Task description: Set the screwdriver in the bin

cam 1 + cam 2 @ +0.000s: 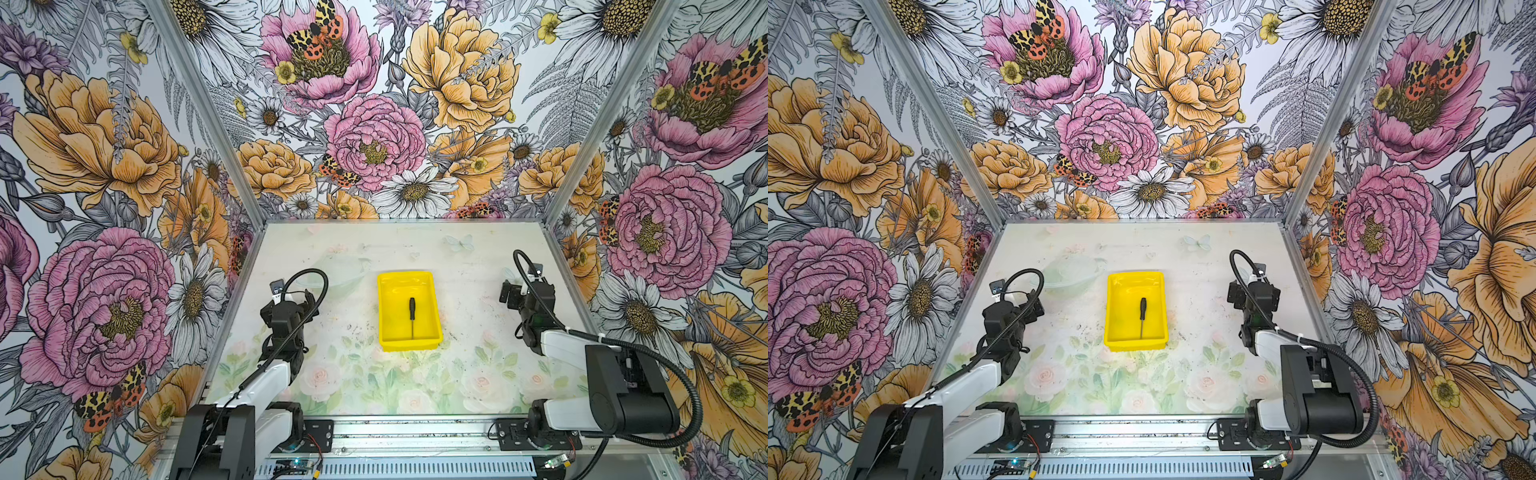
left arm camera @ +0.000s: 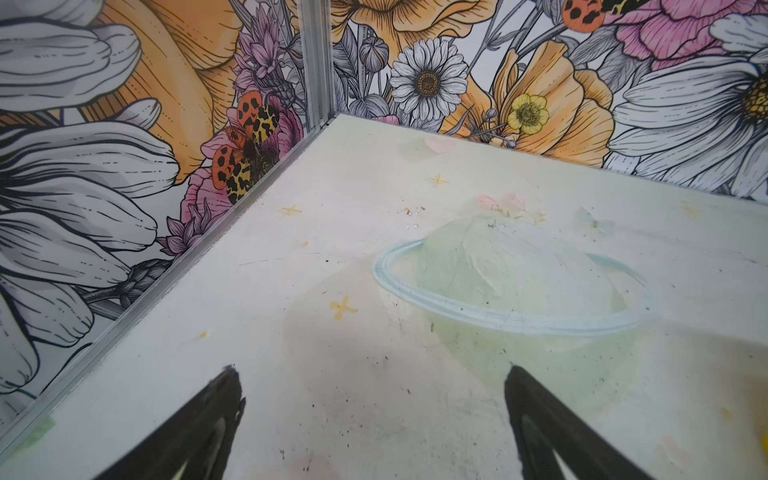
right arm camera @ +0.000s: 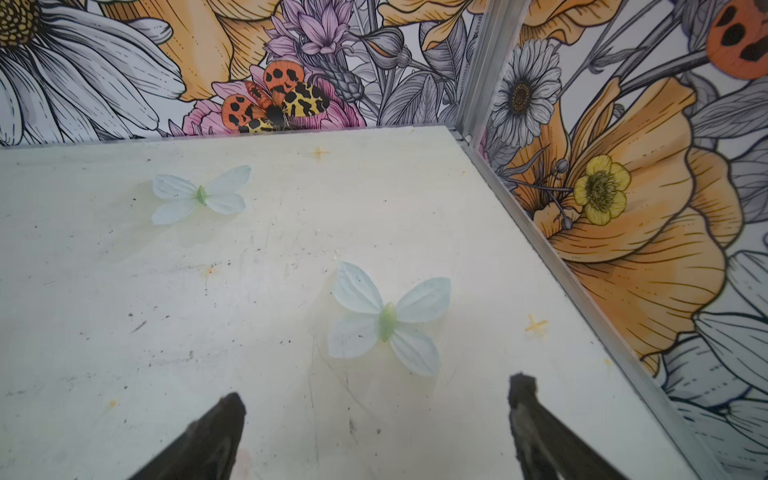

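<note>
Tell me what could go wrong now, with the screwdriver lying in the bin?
The screwdriver lies loose in the shallow bin, tip near its near wall, so a knock could shift it. Both open, the left gripper and right gripper flank the bin; a careless sweep inward might push it.

Floral walls point(image 1: 104, 145), pale flower-printed tabletop point(image 1: 415, 249)

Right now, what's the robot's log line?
screwdriver: lying in bin | left gripper: open, empty | right gripper: open, empty | task: looks done

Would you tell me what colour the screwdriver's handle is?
Black, on the screwdriver lying in the bin; clearest in a top view.
</note>
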You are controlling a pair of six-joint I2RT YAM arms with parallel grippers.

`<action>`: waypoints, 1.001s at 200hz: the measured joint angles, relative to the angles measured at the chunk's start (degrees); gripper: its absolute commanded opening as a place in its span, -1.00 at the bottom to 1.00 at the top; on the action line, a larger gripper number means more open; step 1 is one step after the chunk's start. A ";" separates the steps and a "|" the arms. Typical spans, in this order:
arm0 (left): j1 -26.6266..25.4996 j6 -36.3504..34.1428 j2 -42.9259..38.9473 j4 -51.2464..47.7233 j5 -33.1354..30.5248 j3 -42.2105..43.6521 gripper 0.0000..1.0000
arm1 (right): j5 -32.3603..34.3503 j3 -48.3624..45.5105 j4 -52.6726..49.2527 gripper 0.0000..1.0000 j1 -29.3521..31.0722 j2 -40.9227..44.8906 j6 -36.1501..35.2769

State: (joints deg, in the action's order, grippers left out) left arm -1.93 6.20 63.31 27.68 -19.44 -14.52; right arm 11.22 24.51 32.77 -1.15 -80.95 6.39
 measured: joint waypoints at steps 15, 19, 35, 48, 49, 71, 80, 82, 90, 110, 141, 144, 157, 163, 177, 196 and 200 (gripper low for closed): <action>0.66 -0.42 2.71 3.74 0.57 -0.04 0.97 | -0.20 0.20 2.71 0.99 -0.07 -2.23 0.13; 0.81 -0.48 3.52 4.81 0.76 -0.04 0.97 | -0.26 0.20 3.15 0.99 -0.07 -2.69 0.13; 1.25 -0.85 6.36 7.96 1.33 -0.31 0.97 | -1.07 0.20 4.42 0.99 -0.07 -4.39 0.11; 1.40 -1.14 8.37 9.92 1.92 -0.87 0.97 | -1.49 0.04 5.77 0.99 -0.07 -5.05 0.11; 1.40 -1.18 8.48 10.01 1.99 -0.92 0.97 | -1.53 0.00 5.99 0.99 -0.07 -5.11 0.09; 1.44 -1.75 11.39 13.38 2.84 -2.16 0.97 | -2.40 -0.90 10.29 0.99 -0.07 -5.90 -0.07; 1.44 -2.03 12.55 14.84 3.28 -2.64 0.97 | -2.69 -1.11 11.04 0.99 -0.07 -6.16 -0.07; 1.44 -2.16 12.85 15.17 3.32 -2.75 0.97 | -2.73 -1.14 11.19 0.99 -0.07 -6.19 -0.09; 1.44 -2.36 14.19 16.61 3.65 -3.10 0.97 | -2.95 -1.22 11.63 0.99 -0.07 -6.21 -0.07; 1.44 -2.89 17.62 20.39 4.00 -3.26 0.97 | -3.17 -1.27 12.94 0.99 -0.07 -6.21 -0.09; 1.44 -3.41 23.26 27.26 4.15 -3.06 0.97 | -3.19 -1.27 13.40 0.99 -0.07 -6.21 -0.09; 1.44 -3.43 23.78 28.00 4.17 -2.99 0.97 | -3.19 -1.27 13.40 0.99 -0.07 -6.21 -0.09; 1.44 -3.43 25.22 29.57 4.22 -2.62 0.97 | -3.19 -1.29 13.42 0.99 -0.07 -6.21 -0.09; 1.44 -3.43 25.33 29.64 4.24 -2.56 0.97 | -3.19 -1.33 13.42 0.99 -0.07 -6.21 -0.09; 1.44 -3.43 25.46 30.69 4.33 -2.56 0.97 | -3.19 -1.38 13.42 0.99 -0.07 -6.21 -0.09; 1.44 -3.43 25.42 30.60 4.33 -2.89 0.97 | -3.17 -1.38 13.40 0.99 -0.07 -6.21 -0.09; 1.44 -3.43 25.42 30.18 4.31 -3.13 0.97 | -3.17 -1.38 13.42 0.99 -0.07 -6.21 -0.09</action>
State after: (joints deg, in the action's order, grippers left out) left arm -0.49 2.76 88.73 57.87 -15.14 -17.65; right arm 8.05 23.14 46.19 -1.21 -87.15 6.31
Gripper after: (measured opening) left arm 0.986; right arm 0.995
